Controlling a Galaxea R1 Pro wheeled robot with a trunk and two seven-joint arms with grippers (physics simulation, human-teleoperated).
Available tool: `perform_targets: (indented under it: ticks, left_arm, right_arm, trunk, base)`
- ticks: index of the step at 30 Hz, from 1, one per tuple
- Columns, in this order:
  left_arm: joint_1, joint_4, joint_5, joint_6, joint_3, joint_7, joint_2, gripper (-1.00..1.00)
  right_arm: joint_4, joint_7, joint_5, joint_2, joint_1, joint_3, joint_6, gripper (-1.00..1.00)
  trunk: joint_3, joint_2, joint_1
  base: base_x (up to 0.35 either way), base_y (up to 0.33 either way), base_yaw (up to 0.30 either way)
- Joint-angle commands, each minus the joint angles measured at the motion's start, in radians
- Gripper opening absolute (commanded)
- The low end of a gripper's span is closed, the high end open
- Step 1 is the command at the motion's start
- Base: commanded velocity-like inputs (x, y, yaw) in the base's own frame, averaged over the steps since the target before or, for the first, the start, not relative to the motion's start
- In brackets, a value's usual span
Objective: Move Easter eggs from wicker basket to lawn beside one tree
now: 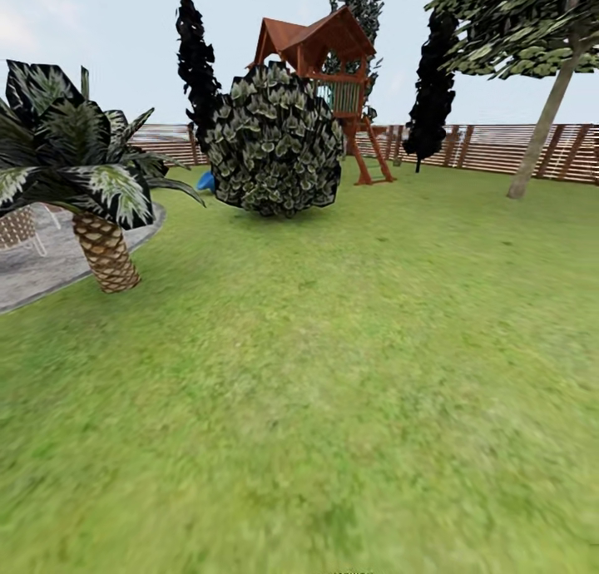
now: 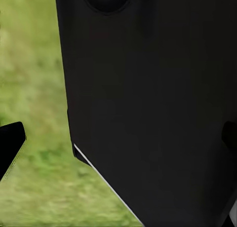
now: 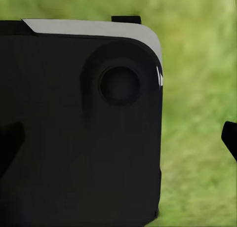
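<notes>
Head camera overlooks lawn [image 1: 349, 374]; wrist cameras face it closely.

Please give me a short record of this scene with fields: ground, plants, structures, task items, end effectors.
ground: lawn, paved patch at far left
plants: palm beside the paving; round bush; pale-trunked tree at right
structures: play structure, slat fence
task items: eggs and basket not seen
end effectors: both empty

The lawn [image 1: 358, 374] lies open and bare ahead and to the right. A short palm [image 1: 104, 249] stands at the left by a grey paved patch [image 1: 42, 266]. Farther off a round bush [image 1: 274, 141] blocks the middle, a fence [image 1: 499, 145] closes the back, and a grey-trunked tree [image 1: 541, 129] stands far right.
</notes>
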Motion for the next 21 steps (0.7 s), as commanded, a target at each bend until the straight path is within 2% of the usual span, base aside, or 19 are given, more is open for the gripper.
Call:
perform_targets:
  ticks: [1, 21]
  left_arm:
    - [0.001, -0.002, 0.0, 0.0, 0.0, 0.0, 0.0, 1.0]
    - [0.001, -0.002, 0.0, -0.001, 0.0, 0.0, -0.001, 1.0]
  right_arm:
    - [0.001, -0.001, -0.001, 0.0, -0.001, -0.001, -0.004, 1.0]
    - [0.001, -0.001, -0.001, -0.001, -0.001, -0.001, -0.004, 1.0]
  trunk:
    - [-0.001, 0.0, 0.0]
    - [-0.001, 0.0, 0.0]
  base:
    - [0.0, 0.0, -0.266]
    - [0.0, 0.0, -0.274]
